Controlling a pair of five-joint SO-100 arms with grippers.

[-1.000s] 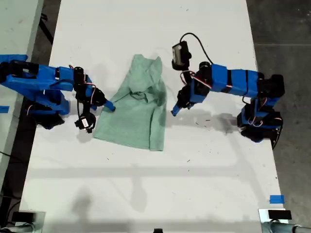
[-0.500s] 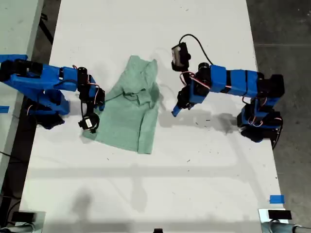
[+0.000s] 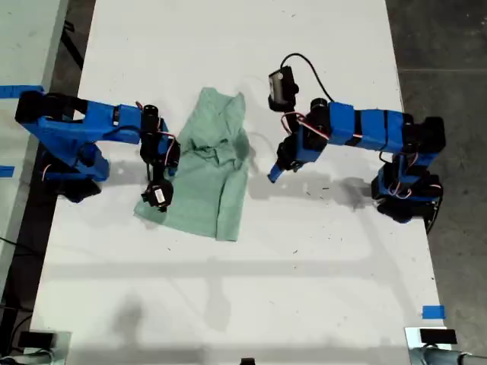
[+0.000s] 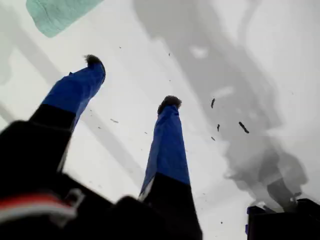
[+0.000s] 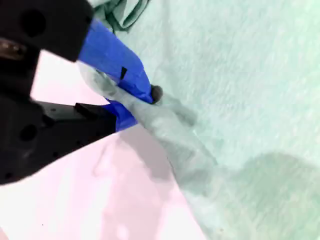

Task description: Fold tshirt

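The pale green tshirt (image 3: 205, 186) lies rumpled and partly doubled over on the white table (image 3: 304, 251), left of centre in the exterior view. My second gripper (image 3: 173, 157) reaches in from the exterior view's left and is shut on the shirt's near edge. The second wrist view shows its blue jaws (image 5: 142, 95) pinching a raised fold of the tshirt (image 5: 240, 75). My first gripper (image 3: 275, 170) hangs open just off the shirt's other side, apart from it. Its fingers (image 4: 167, 145) frame bare table, with a tshirt (image 4: 57, 12) corner beyond them.
Both arm bases sit at the table's side edges in the exterior view. Dark floor (image 3: 449, 46) runs along the exterior view's right. A blue tape mark (image 3: 432, 312) is on the table's lower right corner there. Small dark specks (image 4: 242, 126) dot the table.
My second gripper dragged the tshirt toward the exterior view's left, then moved back right over it with the edge in its jaws. My first gripper has barely moved.
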